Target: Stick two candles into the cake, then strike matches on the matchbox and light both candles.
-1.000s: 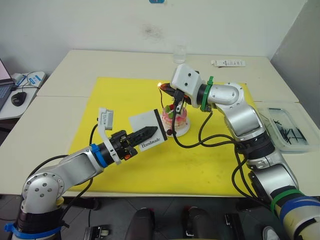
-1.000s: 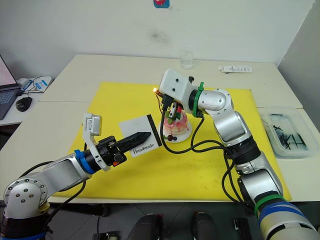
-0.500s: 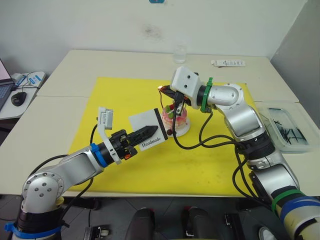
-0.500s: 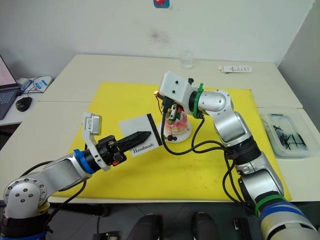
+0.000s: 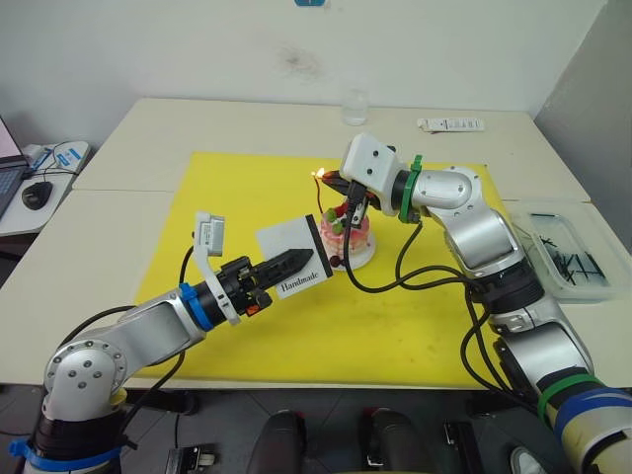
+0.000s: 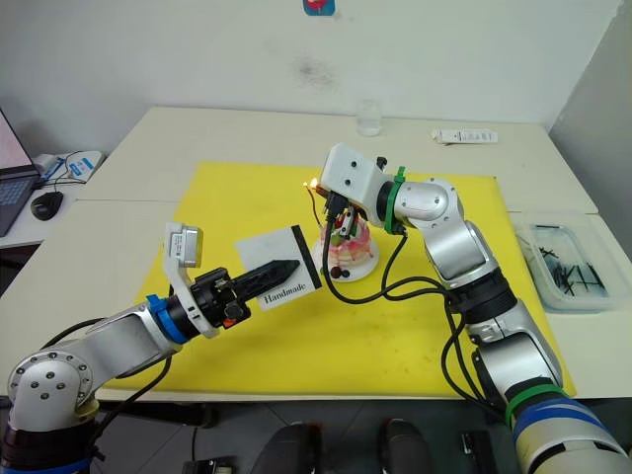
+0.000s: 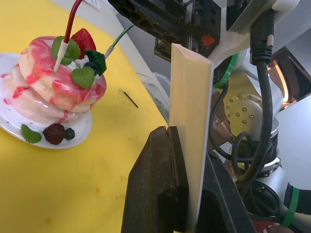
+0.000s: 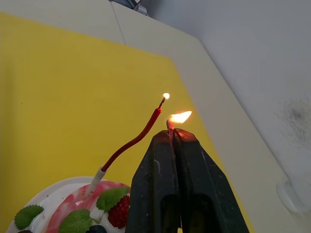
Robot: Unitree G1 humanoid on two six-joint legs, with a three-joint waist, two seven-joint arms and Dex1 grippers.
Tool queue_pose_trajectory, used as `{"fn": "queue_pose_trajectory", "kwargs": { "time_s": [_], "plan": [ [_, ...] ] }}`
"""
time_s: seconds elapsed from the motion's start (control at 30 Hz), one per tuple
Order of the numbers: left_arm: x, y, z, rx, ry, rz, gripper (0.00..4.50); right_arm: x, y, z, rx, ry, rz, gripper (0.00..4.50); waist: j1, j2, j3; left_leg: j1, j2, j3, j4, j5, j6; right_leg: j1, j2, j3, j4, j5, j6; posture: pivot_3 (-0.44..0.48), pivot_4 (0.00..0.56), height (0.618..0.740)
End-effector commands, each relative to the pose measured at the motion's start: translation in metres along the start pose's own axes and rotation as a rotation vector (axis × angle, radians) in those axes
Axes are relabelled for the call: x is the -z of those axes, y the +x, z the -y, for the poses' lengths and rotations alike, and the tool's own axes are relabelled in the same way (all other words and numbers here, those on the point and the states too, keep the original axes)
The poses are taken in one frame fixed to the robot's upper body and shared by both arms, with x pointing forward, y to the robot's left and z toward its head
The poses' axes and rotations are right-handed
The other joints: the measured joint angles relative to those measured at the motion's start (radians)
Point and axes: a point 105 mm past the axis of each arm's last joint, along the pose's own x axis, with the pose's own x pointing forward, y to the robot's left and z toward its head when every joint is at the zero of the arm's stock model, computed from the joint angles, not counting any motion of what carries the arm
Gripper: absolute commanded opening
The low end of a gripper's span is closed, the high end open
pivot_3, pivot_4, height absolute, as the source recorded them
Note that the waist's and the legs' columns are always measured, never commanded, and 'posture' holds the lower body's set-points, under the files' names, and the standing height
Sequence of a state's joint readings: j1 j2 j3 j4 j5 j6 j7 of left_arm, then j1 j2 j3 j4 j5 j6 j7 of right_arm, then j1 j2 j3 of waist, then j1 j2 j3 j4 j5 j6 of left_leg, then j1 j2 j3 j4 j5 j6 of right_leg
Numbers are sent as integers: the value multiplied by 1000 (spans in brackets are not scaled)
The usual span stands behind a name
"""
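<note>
**Two flames above the cake**

Two small flames burn over the cake (image 5: 346,233): one at the tip of the dark red candle (image 8: 133,140), one on the match (image 8: 170,123) I pinch in my right claw (image 8: 174,136). The red candle stands in the cake's top, its white foot in the pink icing beside the strawberry, and curves up toward the match flame, which sits just beside its tip without touching. The green candle (image 7: 120,38) is stuck in the top as well. The cake sits on its white plate (image 7: 77,136) on the yellow mat (image 5: 395,326), near the mat's middle.

My right claw is clenched on the match and hangs just above the cake. My left claw (image 5: 304,259) is clamped on the white matchbox (image 5: 291,254), holding it up off the mat just to the left of the cake, black strip toward the plate. One loose match (image 7: 129,98) lies on the mat past the cake. Off to my right on the bench (image 5: 148,128), a clear tray (image 6: 570,259) holds more dark sticks.
</note>
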State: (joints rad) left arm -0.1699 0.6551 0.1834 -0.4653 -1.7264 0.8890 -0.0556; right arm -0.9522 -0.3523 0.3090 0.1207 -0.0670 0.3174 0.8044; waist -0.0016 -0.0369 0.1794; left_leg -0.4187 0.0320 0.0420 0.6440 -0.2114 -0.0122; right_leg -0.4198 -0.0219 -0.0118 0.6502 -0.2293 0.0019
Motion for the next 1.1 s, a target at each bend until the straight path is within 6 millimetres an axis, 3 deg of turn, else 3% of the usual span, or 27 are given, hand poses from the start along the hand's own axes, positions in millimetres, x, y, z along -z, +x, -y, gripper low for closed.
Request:
{"fn": "queue_pose_trajectory", "kwargs": {
  "time_s": [0.03,0.27,0.47,0.67,0.9,1.1],
  "plan": [
    [-3,2,11,44,23,1,0,-11,-7,10,43,-42,26,49,0,0,0,0,0,0,0,0,0,0,0,0,0,0,0,0,150,740],
    [1,2,13,74,24,-39,0,-1,-27,8,36,-16,1,49,2,0,0,0,0,0,0,0,0,0,0,0,-1,0,0,0,150,740],
    [10,4,21,157,75,-147,0,3,-70,-13,-46,48,-7,49,4,0,0,-2,-1,-1,-1,0,0,0,0,-1,-2,0,0,0,150,740],
    [15,15,32,241,248,-188,0,25,-125,-26,-10,156,-115,49,6,0,0,-1,-1,0,-1,0,0,0,1,-1,-3,-1,0,0,150,740],
    [33,22,42,303,283,-185,0,104,-221,4,420,292,-447,49,7,0,0,-2,-2,3,0,0,0,0,0,1,-4,-1,-1,0,150,740],
    [37,24,43,313,274,-170,0,152,-286,36,801,413,-655,49,0,0,0,0,-2,3,1,0,0,0,0,2,-3,-1,-1,0,150,740]
  ]
}}
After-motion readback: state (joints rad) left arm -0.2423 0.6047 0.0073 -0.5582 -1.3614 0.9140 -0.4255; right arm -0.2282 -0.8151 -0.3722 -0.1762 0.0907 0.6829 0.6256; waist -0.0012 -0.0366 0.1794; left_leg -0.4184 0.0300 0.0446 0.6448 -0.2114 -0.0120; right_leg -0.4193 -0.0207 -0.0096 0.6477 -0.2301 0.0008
